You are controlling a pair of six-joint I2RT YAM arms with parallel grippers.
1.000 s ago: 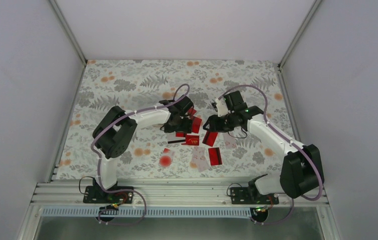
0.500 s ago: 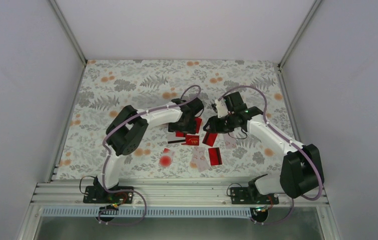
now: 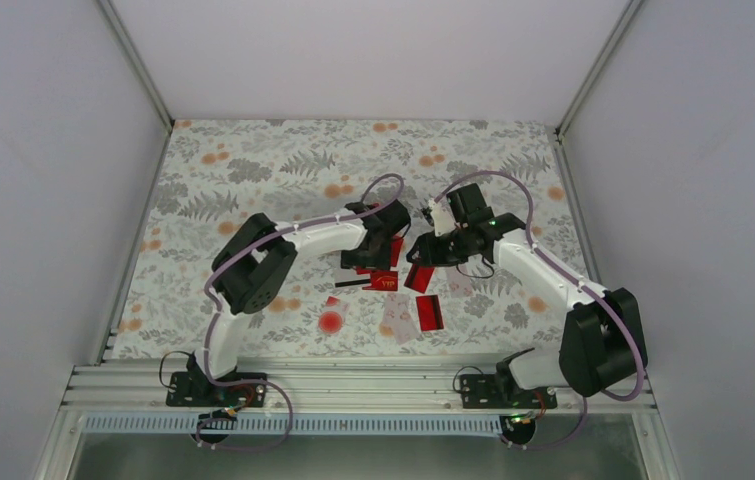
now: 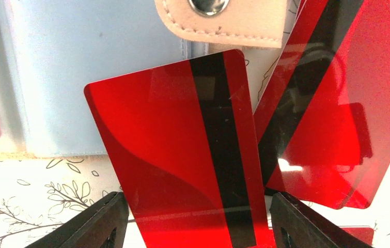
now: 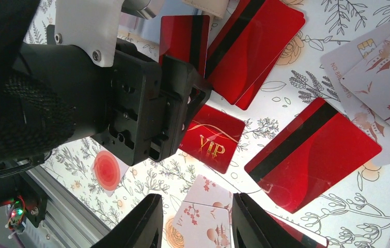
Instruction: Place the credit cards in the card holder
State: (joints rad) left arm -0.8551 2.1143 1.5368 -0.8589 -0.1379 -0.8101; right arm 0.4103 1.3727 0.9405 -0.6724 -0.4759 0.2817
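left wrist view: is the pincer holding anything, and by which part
The left pincer is still closing on a red black-striped card at its two long edges, near its lower end. The card's top end overlaps the card holder.

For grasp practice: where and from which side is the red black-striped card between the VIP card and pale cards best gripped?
Pinch the glossy red black-striped card across its long edges, straight from above: it lies flat on the floral table, nothing to reach under. One corner seems to rest on the pale white cards, probably easiest there.
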